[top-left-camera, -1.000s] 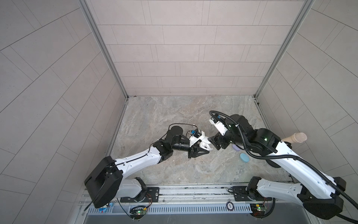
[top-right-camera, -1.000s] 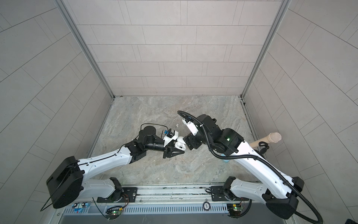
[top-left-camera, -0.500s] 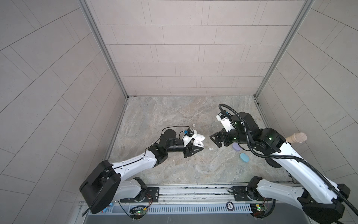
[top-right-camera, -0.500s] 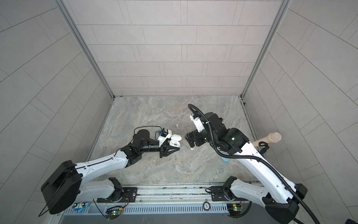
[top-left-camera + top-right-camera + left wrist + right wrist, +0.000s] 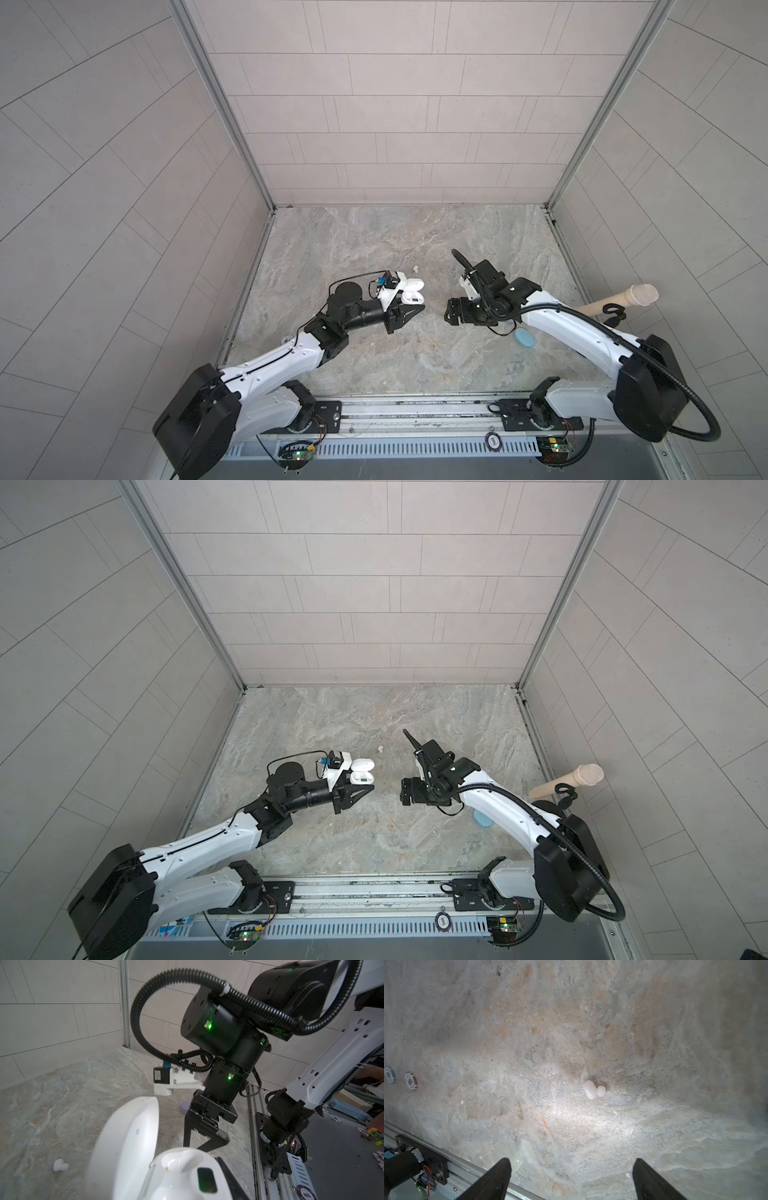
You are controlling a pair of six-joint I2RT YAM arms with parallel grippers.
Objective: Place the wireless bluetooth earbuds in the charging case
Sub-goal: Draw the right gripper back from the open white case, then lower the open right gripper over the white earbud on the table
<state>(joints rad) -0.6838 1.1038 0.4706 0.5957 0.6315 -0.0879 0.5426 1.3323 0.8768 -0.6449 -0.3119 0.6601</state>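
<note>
My left gripper (image 5: 415, 305) is shut on the white charging case (image 5: 411, 296), which it holds well above the floor with the lid (image 5: 128, 1142) swung open. In the left wrist view one socket (image 5: 180, 1162) of the case shows and is empty. One white earbud (image 5: 414, 270) lies on the stone floor behind the case, and another shows in the right wrist view (image 5: 593, 1089). My right gripper (image 5: 452, 311) hangs open to the right of the case, pointing down at the floor. Nothing is between its fingers (image 5: 500, 1176).
A light blue case (image 5: 523, 338) lies on the floor beside the right arm. A lilac case (image 5: 185, 1108) sits behind the right gripper. A wooden microphone-shaped handle (image 5: 615, 299) sticks in from the right wall. Two poker chips (image 5: 411, 1081) lie near the front rail (image 5: 415, 411).
The right gripper has come lower and turned down toward the floor. The left gripper has drawn back to the left with the open case.
</note>
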